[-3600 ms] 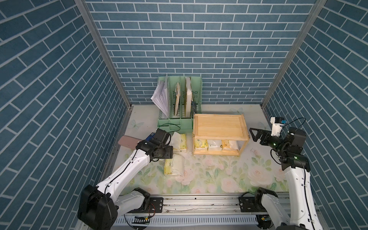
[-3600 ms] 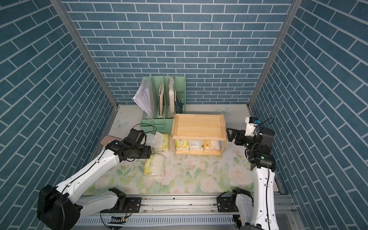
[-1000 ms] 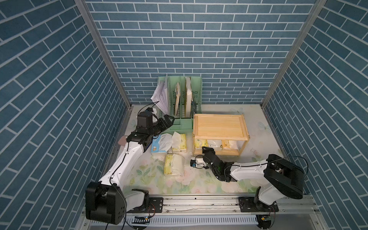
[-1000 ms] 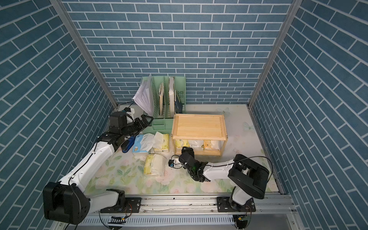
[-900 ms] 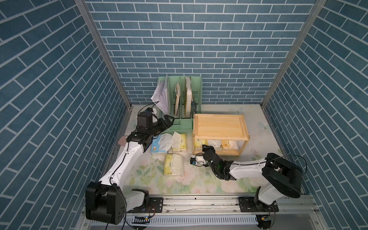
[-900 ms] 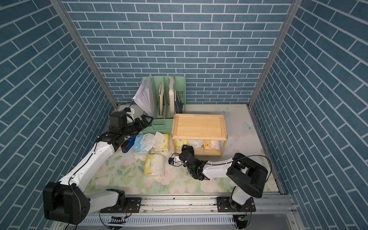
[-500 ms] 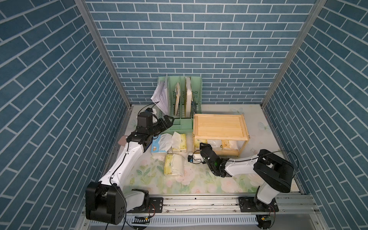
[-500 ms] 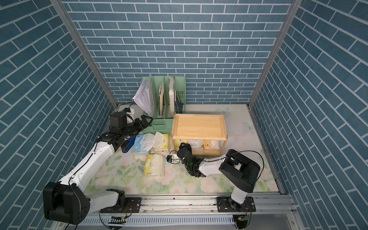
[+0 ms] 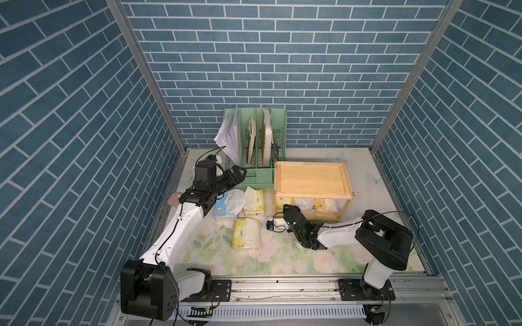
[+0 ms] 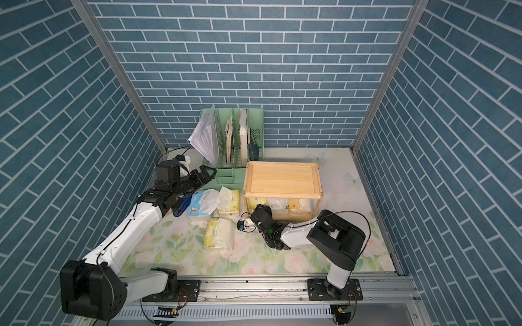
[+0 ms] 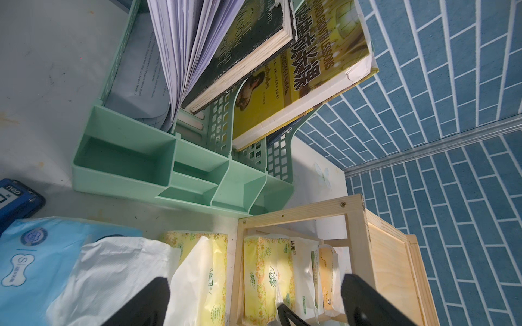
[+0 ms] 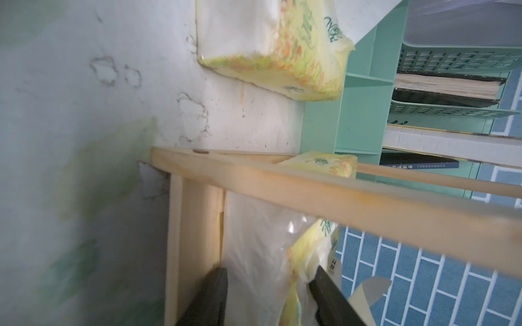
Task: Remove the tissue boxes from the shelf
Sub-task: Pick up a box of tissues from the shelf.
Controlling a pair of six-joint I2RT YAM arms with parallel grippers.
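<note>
Tissue boxes [image 9: 246, 232] begin nearest the rail [image 9: 282, 288] with a pale yellow one loose on the floral mat [image 9: 282, 254]. Behind it, the right gripper [image 12: 267, 275] reaches under the shelf [image 9: 310, 177], jaws half apart astride a pale yellow pack [image 12: 310, 242] on the lower tier; whether they pinch it is unclear. A white pack [image 9: 305, 203] and an orange-yellow pack [image 9: 324, 204] sit beside it. Left of the shelf lie a blue-white pack [image 9: 220, 209] and a yellow pack [image 9: 259, 202]. Beyond, the left gripper [image 9: 239, 174] hangs wide open before the file organizer [image 9: 279, 131].

Right gripper [image 12: 268, 278] swung from mat's [image 9: 367, 248] right edge to shelf [image 9: 310, 177] front, jaws narrowing around pale yellow tissue pack [image 11: 267, 268]. Left gripper [image 9: 240, 173] drew back toward file organizer [image 9: 279, 132], baring blue-white tissue pack [image 9: 221, 209].
</note>
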